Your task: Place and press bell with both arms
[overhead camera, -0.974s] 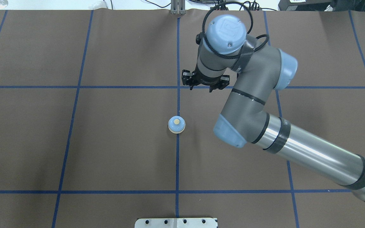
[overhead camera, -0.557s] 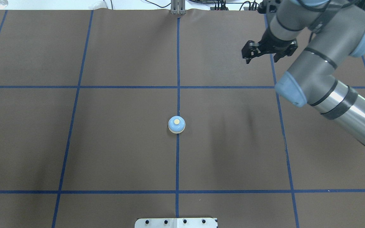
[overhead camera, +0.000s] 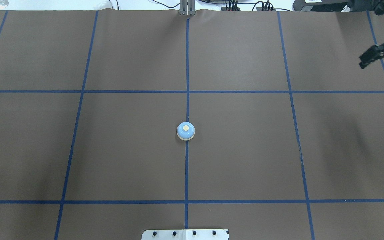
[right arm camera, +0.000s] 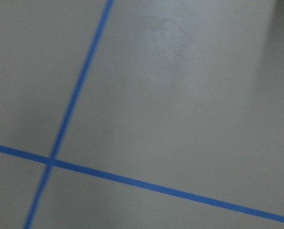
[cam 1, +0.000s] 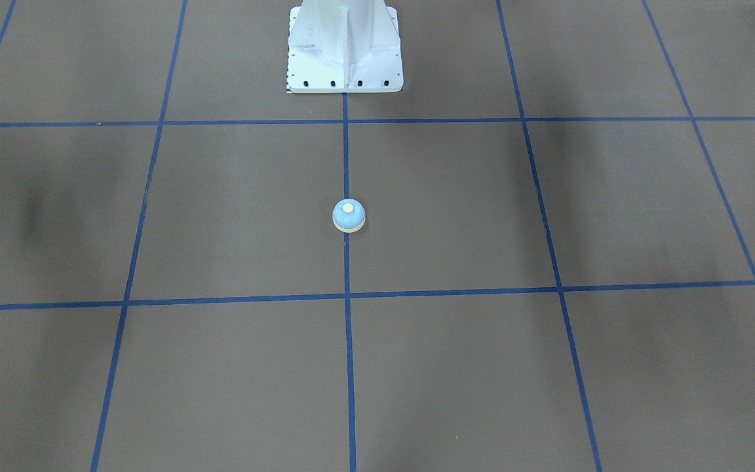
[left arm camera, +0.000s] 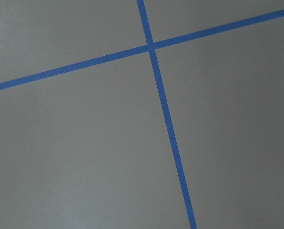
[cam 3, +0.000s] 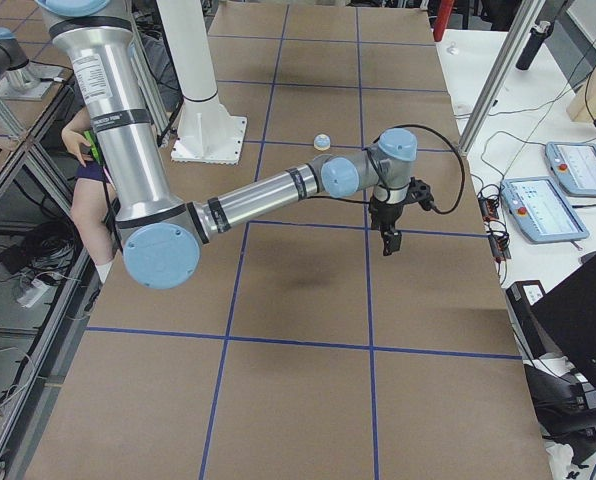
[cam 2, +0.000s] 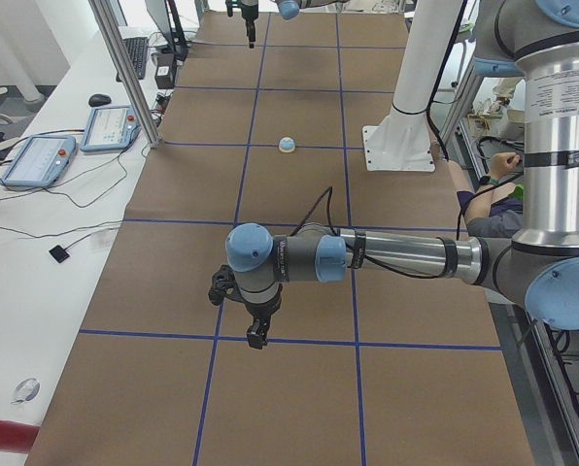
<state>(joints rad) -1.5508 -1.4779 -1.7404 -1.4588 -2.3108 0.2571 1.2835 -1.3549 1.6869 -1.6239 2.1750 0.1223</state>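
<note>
The bell (overhead camera: 185,131) stands upright on the centre blue line of the brown mat, light blue dome with the cream button up; it also shows in the front view (cam 1: 348,216). Nothing touches it. My right gripper (overhead camera: 377,56) shows only as a black part at the overhead view's far right edge, well away from the bell; in the right side view (cam 3: 390,240) it hangs above the mat. It is open. My left gripper (cam 2: 256,335) shows only in the left side view, well above the mat far from the bell (cam 2: 287,145); its state is unclear.
The white pedestal base (cam 1: 345,52) stands at the table's robot side. Blue tape lines divide the mat into squares. Tablets (cam 2: 37,160) and cables lie on the white bench beyond the mat's far edge.
My right arm has swung from just beyond the bell out to the overhead view's far right edge. The bell has not moved.
</note>
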